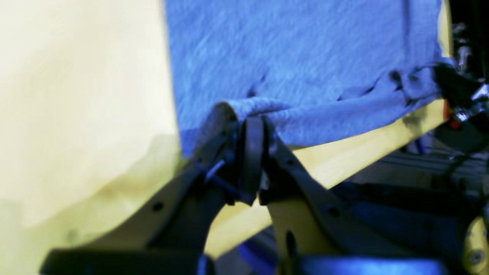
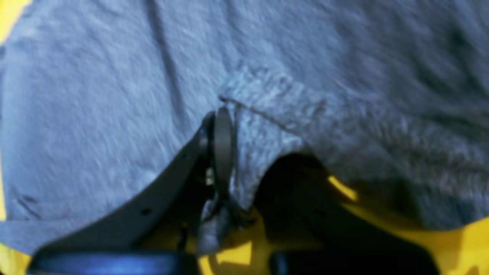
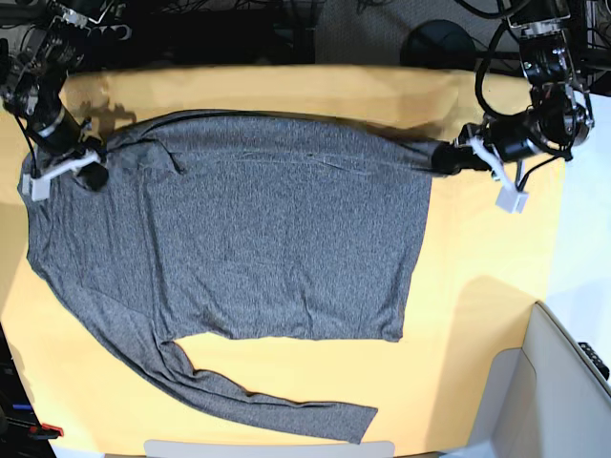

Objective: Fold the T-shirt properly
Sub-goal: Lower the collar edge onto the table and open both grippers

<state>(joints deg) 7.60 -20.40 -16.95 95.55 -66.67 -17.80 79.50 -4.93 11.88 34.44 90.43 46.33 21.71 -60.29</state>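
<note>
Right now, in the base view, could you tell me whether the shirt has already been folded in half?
No, both grippers hold up the far edge of the T-shirt over the yellow table, with one long sleeve stretched out along its near edge.

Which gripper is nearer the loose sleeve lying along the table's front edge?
Right. The right gripper grips the T-shirt on the sleeve's side; the left gripper holds the far hem corner.

Both wrist views were blurred, so we could not read the knit of the T-shirt [image 2: 114,95] in the left one, but we could still read it faintly in the right one. In the right wrist view, cloth hid one finger of the right gripper [image 2: 229,152]. In the base view, the shirt's shoulder at nine o'clock stopped just short of the picture's edge.
</note>
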